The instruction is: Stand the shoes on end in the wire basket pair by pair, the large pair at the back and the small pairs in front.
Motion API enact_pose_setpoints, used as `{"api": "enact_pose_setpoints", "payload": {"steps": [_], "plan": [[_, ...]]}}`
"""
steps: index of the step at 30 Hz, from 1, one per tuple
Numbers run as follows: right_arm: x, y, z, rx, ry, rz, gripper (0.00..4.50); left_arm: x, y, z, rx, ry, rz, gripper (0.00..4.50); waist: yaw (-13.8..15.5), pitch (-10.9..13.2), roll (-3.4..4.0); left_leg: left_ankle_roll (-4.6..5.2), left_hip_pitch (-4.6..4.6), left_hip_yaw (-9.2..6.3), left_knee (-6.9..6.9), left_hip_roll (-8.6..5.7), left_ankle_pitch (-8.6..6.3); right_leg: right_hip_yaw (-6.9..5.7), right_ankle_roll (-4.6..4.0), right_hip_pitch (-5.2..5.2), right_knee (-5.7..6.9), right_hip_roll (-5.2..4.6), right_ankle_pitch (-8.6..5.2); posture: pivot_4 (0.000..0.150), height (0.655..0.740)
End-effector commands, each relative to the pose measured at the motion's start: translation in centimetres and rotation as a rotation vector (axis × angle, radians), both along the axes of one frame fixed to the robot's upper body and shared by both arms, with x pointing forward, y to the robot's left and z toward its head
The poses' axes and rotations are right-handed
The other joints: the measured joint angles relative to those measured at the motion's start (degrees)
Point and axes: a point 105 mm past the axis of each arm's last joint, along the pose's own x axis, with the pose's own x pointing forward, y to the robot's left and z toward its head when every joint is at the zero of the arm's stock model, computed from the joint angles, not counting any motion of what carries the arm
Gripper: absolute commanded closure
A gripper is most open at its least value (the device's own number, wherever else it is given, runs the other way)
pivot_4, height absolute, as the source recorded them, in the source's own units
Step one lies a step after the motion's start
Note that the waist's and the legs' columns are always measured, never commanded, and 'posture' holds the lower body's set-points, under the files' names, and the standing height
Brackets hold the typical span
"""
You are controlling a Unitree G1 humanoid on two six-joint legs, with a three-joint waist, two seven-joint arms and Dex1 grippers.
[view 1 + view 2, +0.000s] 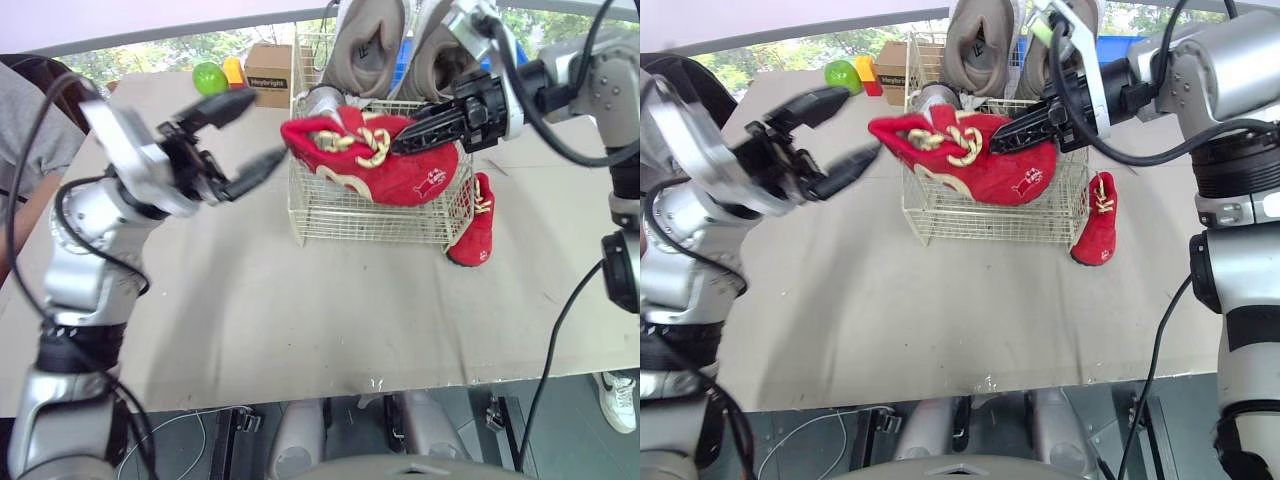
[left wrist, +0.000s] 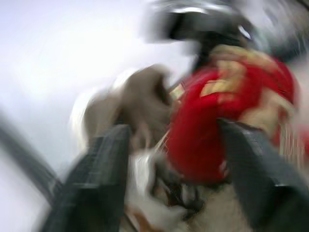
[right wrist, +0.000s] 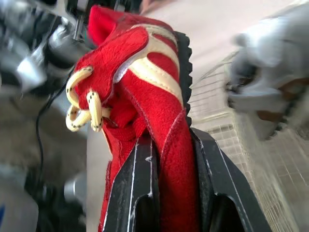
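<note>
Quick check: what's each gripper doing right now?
Left gripper: open, holding nothing.
Right gripper: closed on the red shoe.

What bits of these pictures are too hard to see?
- Inside of the wire basket: eye views, covered by the red shoe in the right gripper.
- Grey shoes: tops cut off by the top edge, both eye views.
- Left wrist view: motion blur smears the shoes' details.
</note>
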Motion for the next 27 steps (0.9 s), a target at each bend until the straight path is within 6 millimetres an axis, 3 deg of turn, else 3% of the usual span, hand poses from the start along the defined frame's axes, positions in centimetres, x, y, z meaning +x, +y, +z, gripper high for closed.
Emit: {"api": "enact_pose_setpoints", "payload": {"steps": [1, 4, 6, 10, 17, 22, 27], "plan": [[-1.2, 0.1, 3.2, 0.256, 0.016, -0.032, 4.37, -1.7, -0.2, -1.0, -0.288, 0.376, -0.131, 0.00, -0.7, 0.0, 0.00, 0.00, 0.00, -0.09, 0.01, 0.01, 0.00, -0.05, 0.00, 0.02, 0.03, -0.04, 0.00, 0.150, 0.7400], [-1.1, 0.1, 3.0, 0.462, 0.028, -0.129, 4.37, -3.0, -3.0, -5.3, -0.370, 0.614, -0.181, 0.00, -0.9, 0.0, 0.05, -0.02, 0.06, -0.26, -0.03, -0.07, 0.01, -0.13, 0.00, 0.14, 0.00, -0.06, 0.00, 0.150, 0.7400], [-1.6, 0.7, 2.3, 0.521, 0.033, -0.165, 4.37, -3.6, -5.9, -5.9, -0.414, 0.662, -0.241, 0.00, 0.0, -0.1, 0.05, -0.04, -0.03, -0.41, 0.02, -0.10, 0.02, -0.28, -0.01, 0.13, 0.01, -0.03, 0.00, 0.150, 0.7400], [-2.2, 1.4, 0.8, 0.554, 0.043, -0.204, 4.37, -3.5, -7.5, -5.4, -0.531, 0.689, -0.291, 0.00, 0.8, 0.0, 0.06, -0.23, -0.06, -0.51, 0.23, -0.26, 0.14, -0.36, -0.03, 0.20, 0.22, 0.14, 0.02, 0.150, 0.7400], [-2.5, 0.9, -1.0, 0.503, 0.034, -0.263, 4.37, -2.7, -7.4, -3.2, -0.653, 0.707, -0.386, 0.00, 0.4, -0.1, 0.10, -0.21, 0.10, -0.36, 0.57, -0.33, 0.14, -0.41, -0.06, 0.62, 0.07, 0.40, 0.01, 0.150, 0.7400], [-2.9, 1.0, -1.6, 0.484, 0.038, -0.260, 4.37, -2.2, -7.8, -3.1, -0.621, 0.757, -0.449, 0.00, 0.3, -0.1, 0.10, -0.21, 0.11, -0.41, 0.57, -0.29, 0.14, -0.40, -0.06, 0.62, 0.08, 0.51, 0.01, 0.150, 0.7400], [-3.1, 1.1, -1.6, 0.488, 0.040, -0.264, 4.37, -1.8, -8.4, -3.6, -0.567, 0.776, -0.445, 2.02, 0.4, 0.0, 0.11, -0.21, 0.09, -0.44, 0.56, -0.26, 0.14, -0.41, -0.06, 0.61, 0.06, 0.57, 0.01, 0.150, 0.7400]]}}
